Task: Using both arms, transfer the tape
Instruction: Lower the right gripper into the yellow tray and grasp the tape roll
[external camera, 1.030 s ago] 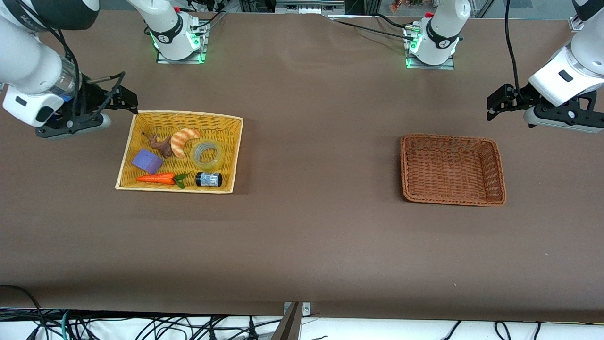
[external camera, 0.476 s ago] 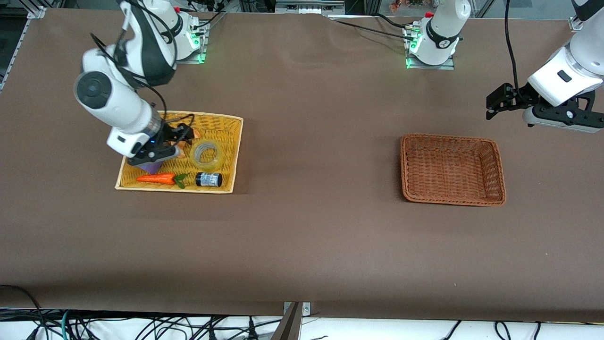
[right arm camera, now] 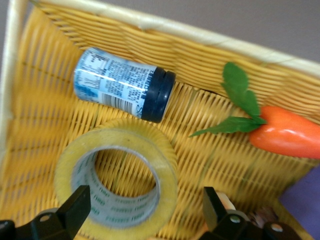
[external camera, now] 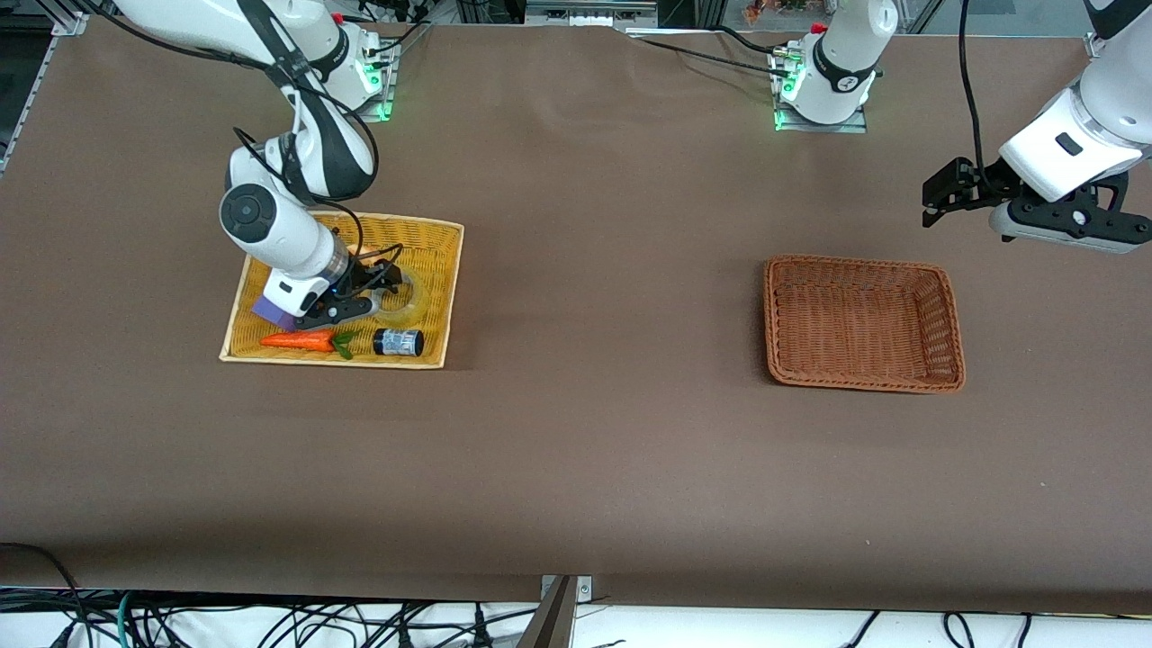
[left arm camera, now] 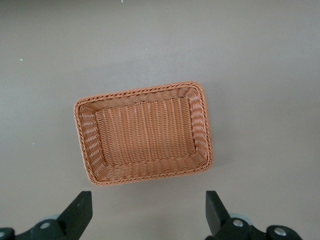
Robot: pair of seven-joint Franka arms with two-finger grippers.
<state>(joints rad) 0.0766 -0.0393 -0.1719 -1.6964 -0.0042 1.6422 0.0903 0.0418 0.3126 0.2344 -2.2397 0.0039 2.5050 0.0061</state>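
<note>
The tape [external camera: 410, 302], a yellowish translucent ring, lies flat in the yellow basket [external camera: 423, 222] toward the right arm's end of the table. My right gripper [external camera: 385, 286] is low in that basket, open, right over the tape. In the right wrist view the tape [right arm camera: 117, 180] sits mostly between the spread fingers of my right gripper [right arm camera: 145, 215], ungripped. My left gripper [external camera: 940, 193] is open and empty, held in the air over bare table beside the brown basket [external camera: 862, 265]. In the left wrist view my left gripper [left arm camera: 147, 215] looks down on the empty brown basket [left arm camera: 200, 125].
In the yellow basket a dark jar with a blue-white label [external camera: 398, 342] lies beside the tape, nearer the front camera, with a toy carrot [external camera: 297, 340] and a purple block [external camera: 268, 310]. The jar [right arm camera: 122, 90] and the carrot [right arm camera: 287, 135] also show in the right wrist view.
My right arm swung in from the table's end and came down into the yellow basket, onto the tape. My left arm has barely moved.
</note>
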